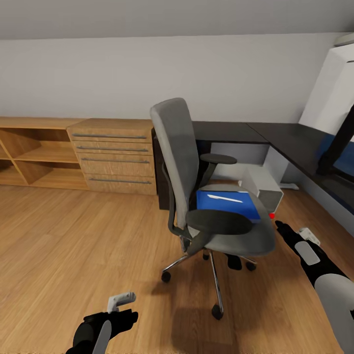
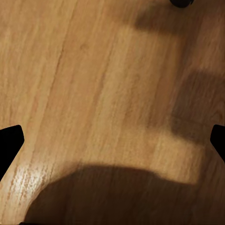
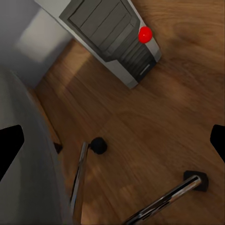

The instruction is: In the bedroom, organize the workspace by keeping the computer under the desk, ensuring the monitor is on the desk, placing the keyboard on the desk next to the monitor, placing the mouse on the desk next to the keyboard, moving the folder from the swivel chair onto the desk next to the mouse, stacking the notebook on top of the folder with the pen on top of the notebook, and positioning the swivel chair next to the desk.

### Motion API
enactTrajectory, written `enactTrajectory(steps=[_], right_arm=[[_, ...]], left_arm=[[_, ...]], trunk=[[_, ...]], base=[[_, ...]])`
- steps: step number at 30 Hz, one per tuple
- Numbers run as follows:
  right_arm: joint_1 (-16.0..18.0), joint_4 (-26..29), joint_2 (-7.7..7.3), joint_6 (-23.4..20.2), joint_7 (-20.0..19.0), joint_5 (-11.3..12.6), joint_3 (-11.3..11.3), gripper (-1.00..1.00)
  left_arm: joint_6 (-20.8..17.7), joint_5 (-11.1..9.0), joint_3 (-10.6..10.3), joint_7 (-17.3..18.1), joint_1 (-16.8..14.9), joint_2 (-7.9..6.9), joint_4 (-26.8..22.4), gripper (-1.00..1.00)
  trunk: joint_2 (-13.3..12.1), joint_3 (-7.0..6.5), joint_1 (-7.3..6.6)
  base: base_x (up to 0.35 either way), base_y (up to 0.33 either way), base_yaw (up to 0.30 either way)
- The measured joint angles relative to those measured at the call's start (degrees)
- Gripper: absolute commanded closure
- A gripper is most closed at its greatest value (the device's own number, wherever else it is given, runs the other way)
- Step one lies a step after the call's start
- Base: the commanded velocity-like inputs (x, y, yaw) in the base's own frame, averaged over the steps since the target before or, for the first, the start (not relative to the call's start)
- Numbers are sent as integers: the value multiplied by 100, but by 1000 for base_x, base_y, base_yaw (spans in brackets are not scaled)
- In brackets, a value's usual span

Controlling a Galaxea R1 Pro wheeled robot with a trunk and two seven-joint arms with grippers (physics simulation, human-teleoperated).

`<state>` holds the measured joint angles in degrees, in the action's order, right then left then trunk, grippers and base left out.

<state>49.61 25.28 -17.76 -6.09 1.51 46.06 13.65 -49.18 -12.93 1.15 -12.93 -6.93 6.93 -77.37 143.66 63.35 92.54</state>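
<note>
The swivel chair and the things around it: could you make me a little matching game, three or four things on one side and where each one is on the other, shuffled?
Things:
1. folder
2. computer
3. swivel chair
4. left pincer

Places:
A. on the floor under the desk
B. low over bare wood floor, in front of the chair
C. lying on the chair's seat
D. standing on the floor in front of the desk

Pairs: 1-C, 2-A, 3-D, 4-B
</note>
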Motion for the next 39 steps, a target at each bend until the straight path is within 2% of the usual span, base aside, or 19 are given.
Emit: enactTrajectory(steps=[9,22,39], right_arm=[[4,9,6,7,-6,-30,29,-100],[6,11,8,23,1,-64,45,-100],[4,12,-108,4,7,-66,34,-100]], left_arm=[[0,-1,2,0,1,2,-2,-100],[0,-2,3,0,3,1,-4,-100],[8,-2,2,-2,2,-3,115,-100]], trunk=[[1,33,-1],[1,34,-1],[1,34,-1]], base=[[0,0,129],[0,0,258],[0,0,265]])
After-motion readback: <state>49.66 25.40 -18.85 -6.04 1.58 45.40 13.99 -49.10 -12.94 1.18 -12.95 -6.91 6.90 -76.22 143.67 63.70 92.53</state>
